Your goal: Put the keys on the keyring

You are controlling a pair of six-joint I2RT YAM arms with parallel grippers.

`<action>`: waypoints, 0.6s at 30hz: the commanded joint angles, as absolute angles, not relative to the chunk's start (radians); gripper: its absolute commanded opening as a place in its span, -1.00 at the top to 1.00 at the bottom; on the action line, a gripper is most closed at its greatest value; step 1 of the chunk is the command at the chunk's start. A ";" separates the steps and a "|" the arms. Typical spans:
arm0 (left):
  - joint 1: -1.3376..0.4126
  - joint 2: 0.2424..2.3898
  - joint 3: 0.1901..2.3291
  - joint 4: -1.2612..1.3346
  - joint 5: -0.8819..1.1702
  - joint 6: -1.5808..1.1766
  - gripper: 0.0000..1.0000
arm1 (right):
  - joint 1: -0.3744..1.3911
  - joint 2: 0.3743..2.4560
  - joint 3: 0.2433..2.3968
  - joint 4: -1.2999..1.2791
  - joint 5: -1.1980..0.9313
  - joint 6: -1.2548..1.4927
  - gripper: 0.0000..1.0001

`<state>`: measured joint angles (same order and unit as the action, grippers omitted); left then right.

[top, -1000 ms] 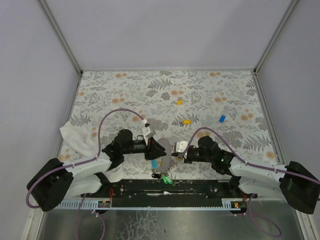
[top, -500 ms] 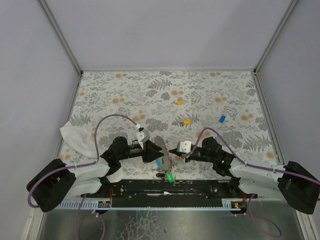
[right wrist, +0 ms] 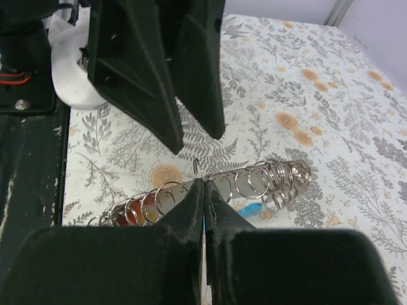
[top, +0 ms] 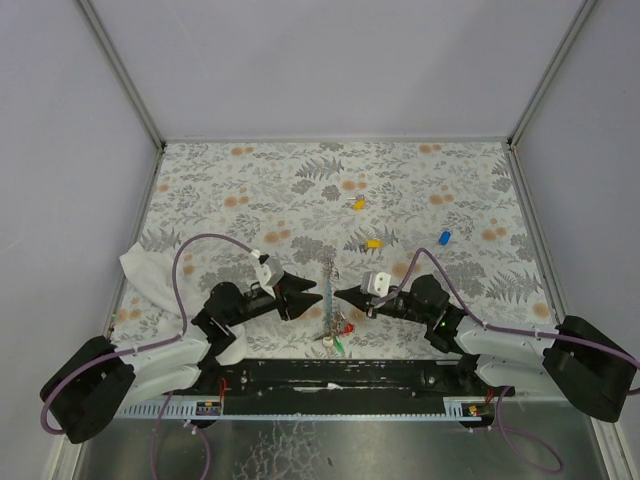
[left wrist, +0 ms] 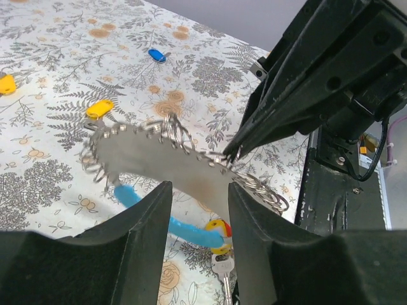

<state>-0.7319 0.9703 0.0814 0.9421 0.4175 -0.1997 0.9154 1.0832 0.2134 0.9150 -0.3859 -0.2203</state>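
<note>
The right pincer (top: 342,294) is pinched shut on the long edge of the keyring (top: 329,285), gripping the grey strap where its row of wire rings runs. It holds the strap up off the desk (top: 250,170), close to the near edge and about midway between the left and right edges. From above, the strap's long axis runs from the far side toward the near side, square across the line between the two pincers. A red key (top: 347,327) and a green key (top: 338,345) dangle at its near end, beside the light-blue section.

The left pincer (top: 310,296) faces the strap's flat side from the left, just beside it and not touching. Its jaws stand apart with nothing between them.

Two yellow keys (top: 358,204) (top: 373,243) and a blue key (top: 445,237) lie loose on the desk, toward the middle and the right edge, well apart from both pincers. The right arm is nearer to them but occupied, so I'd judge the free left pincer must reach past the strap to fetch one.
</note>
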 commanded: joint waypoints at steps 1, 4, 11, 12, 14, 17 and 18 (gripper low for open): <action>-0.729 0.955 0.060 1.081 0.428 -0.134 0.19 | 0.891 1.058 0.232 1.088 -0.399 -0.170 1.00; -0.729 0.955 0.052 1.115 0.473 -0.104 0.20 | 0.887 1.046 0.228 1.088 -0.413 -0.165 1.00; -0.728 1.018 0.076 1.148 0.520 -0.097 0.23 | 0.886 1.062 0.216 1.091 -0.441 -0.167 1.00; -0.729 1.031 0.083 1.156 0.534 -0.094 0.23 | 0.886 1.065 0.216 1.095 -0.443 -0.167 1.00; -0.729 1.067 0.096 1.167 0.574 -0.083 0.23 | 0.885 1.069 0.216 1.098 -0.445 -0.169 1.00; -0.728 1.112 0.108 1.201 0.613 -0.076 0.23 | 0.884 1.072 0.218 1.100 -0.448 -0.169 1.00; -0.727 1.125 0.108 1.219 0.616 -0.077 0.23 | 0.885 1.073 0.218 1.100 -0.449 -0.171 1.00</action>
